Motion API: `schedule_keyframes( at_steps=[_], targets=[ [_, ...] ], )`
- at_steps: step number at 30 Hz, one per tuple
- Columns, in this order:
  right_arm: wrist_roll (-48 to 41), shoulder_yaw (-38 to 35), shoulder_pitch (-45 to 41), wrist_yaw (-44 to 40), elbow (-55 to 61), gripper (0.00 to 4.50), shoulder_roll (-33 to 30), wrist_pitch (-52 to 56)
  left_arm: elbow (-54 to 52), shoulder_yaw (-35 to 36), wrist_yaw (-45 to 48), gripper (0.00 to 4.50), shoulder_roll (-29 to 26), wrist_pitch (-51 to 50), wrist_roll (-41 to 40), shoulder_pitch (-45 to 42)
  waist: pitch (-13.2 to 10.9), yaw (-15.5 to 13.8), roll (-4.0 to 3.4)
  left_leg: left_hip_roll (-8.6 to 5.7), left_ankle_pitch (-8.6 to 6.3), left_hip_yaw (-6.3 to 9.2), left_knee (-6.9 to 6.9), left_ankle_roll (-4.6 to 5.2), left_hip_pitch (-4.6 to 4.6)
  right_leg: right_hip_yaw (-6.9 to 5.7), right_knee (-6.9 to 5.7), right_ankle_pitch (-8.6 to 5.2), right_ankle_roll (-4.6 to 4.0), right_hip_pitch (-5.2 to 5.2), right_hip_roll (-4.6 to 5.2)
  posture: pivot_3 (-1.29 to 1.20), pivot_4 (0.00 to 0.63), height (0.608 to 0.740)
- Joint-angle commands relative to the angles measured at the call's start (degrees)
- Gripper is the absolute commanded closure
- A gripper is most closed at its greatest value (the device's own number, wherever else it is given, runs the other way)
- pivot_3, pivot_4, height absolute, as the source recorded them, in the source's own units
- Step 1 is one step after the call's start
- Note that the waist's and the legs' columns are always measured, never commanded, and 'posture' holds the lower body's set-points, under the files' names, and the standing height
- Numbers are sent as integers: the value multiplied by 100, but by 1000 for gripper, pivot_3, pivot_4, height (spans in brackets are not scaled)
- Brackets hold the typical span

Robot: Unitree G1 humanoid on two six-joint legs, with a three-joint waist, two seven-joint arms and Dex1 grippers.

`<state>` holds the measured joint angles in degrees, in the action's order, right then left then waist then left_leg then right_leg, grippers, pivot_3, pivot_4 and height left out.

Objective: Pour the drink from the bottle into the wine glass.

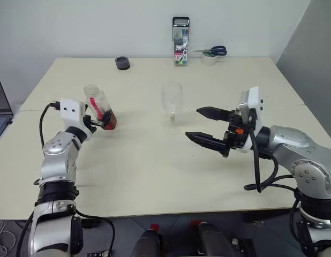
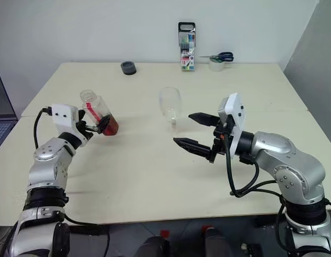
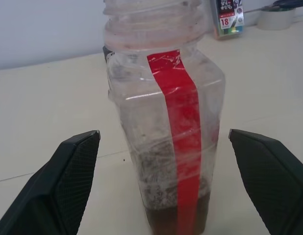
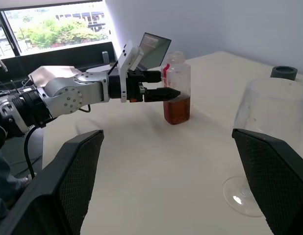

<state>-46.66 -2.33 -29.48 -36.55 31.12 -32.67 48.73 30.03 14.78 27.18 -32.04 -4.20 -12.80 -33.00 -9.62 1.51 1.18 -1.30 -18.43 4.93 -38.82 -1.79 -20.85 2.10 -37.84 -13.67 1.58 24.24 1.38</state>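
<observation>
A small clear bottle with a red strip down its side stands uncapped on the left half of a pale table, a shallow layer of reddish-brown drink sitting at its bottom. The left gripper reaches in level at the bottle's lower part, its two black fingers spread wide on either side of the bottle and apart from its walls in the left wrist view, so the bottle is flanked but not grasped. To the right of the bottle, near the middle of the table, a clear stemmed wine glass stands upright on its round foot, with nothing in its bowl. Further right, the right gripper hangs above the table, pointing left toward the glass, its jaws released and standing wide with nothing between them; it is near the glass but clear of it. Along the far edge of the table, close to the wall, lie a small dark round cap, an upright pack of coloured markers, and a roll of tape with blue-handled scissors resting on it. A laptop sits at the far left edge of the scene.
</observation>
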Motion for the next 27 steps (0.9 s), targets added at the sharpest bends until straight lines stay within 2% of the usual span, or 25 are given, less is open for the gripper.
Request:
schedule_keyframes(
  at_steps=[1,8,11,17,19,27],
  targets=[
    [-123,-168,-63,57,160,25,-45,-41,526,-52,-69,0,10,540,182,-399,0,-1,0,0,0,0,0,0,0,0,0,0,0,0,0,0,150,740],
    [-100,-252,-83,150,115,25,-128,-29,1311,-72,-78,0,132,968,238,-752,0,1,1,-1,-1,-3,0,1,-2,1,-2,0,0,4,0,0,150,740],
    [-116,-271,-51,178,135,0,-147,-13,1398,-66,-74,548,168,1019,243,-726,0,1,1,-1,-3,-1,0,6,-2,1,-3,0,0,4,0,0,150,740],
    [-125,-267,-42,232,157,0,-146,-23,1404,4,-93,2423,201,995,185,-592,0,1,2,-1,-4,-1,0,7,-3,1,-3,0,0,4,0,0,150,740],
    [-130,-259,-37,246,174,0,-140,-24,1372,5,-100,2792,205,988,183,-538,0,1,2,-1,-4,-2,0,7,-2,2,-4,0,0,4,0,0,150,740],
    [154,-171,33,272,285,0,-136,-331,1076,-293,-117,2825,19,1032,511,-830,0,1,2,0,-4,-1,0,7,-3,1,-5,0,0,5,0,0,150,740]
  ],
)
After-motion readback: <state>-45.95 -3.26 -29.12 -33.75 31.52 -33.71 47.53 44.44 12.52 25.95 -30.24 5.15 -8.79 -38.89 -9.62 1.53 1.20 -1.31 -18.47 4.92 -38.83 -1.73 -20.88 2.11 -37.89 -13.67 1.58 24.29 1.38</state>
